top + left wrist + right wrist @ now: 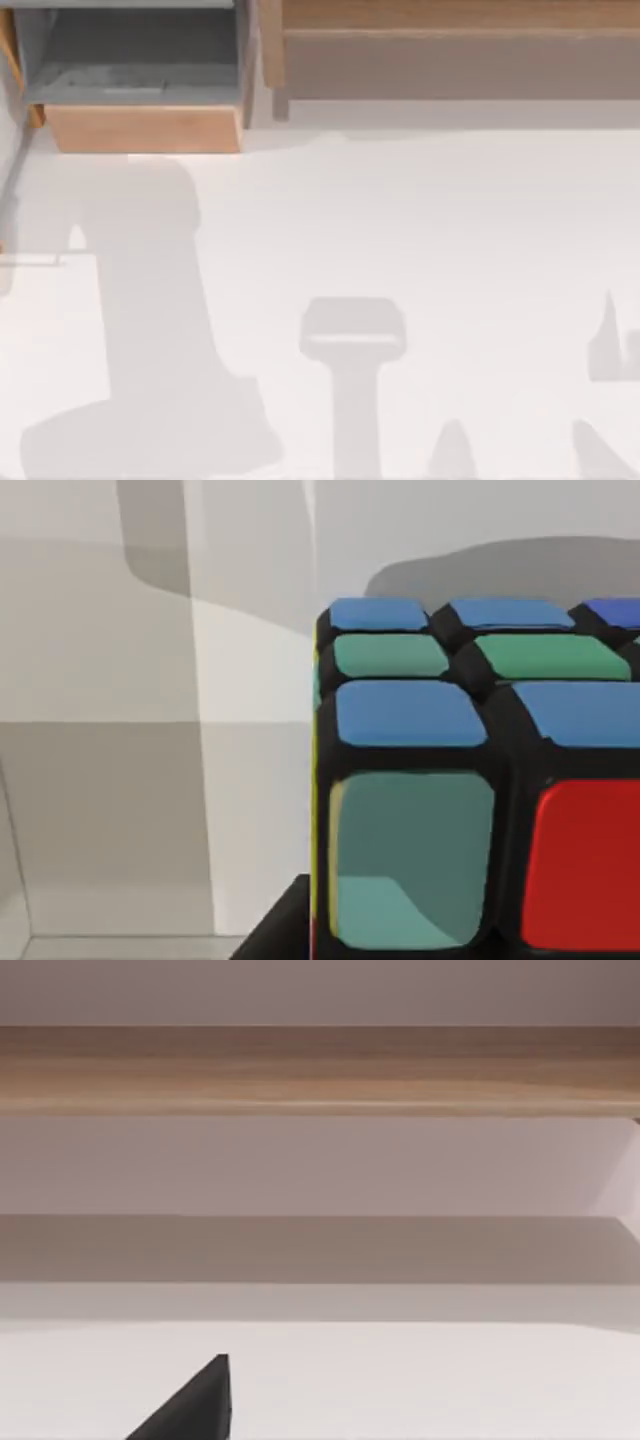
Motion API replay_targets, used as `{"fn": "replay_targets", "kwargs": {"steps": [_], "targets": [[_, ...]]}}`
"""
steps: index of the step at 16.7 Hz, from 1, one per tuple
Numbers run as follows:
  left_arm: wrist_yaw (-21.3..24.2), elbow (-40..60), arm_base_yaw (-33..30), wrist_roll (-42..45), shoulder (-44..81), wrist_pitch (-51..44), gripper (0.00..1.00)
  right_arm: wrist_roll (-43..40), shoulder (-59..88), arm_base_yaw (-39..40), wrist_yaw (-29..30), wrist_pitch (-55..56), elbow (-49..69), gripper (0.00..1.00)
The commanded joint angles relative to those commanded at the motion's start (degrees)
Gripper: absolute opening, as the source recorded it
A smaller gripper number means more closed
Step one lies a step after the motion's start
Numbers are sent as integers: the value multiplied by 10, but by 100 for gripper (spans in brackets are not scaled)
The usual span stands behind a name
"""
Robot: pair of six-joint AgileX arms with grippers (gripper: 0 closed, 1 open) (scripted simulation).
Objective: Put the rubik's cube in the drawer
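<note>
Rubik's cube [470, 780], black plastic with blue, green, red stickers: close against left wrist camera, grasp unconfirmable; grey-lined, light-wood-fronted drawer [145, 128] open, table's far left.

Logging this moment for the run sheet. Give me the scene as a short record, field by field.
drawer: pulled open at the top view's upper left, grey interior, light-wood front panel
rubik's cube: close up in the left wrist view, blue, green and red stickers on black
wooden shelf: long, along the far edge, to the drawer's right
table: white, arm shadows across it
task state: cube not seen in the drawer
</note>
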Motion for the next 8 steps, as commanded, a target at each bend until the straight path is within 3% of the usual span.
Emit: {"fn": "replay_targets", "kwargs": {"steps": [7,8], "targets": [[0,0,0,0,0,0,98,0,0,0,0,0,0,100],[0,0,0,0,0,0,100,0,0,0,0,0,0,100]]}}
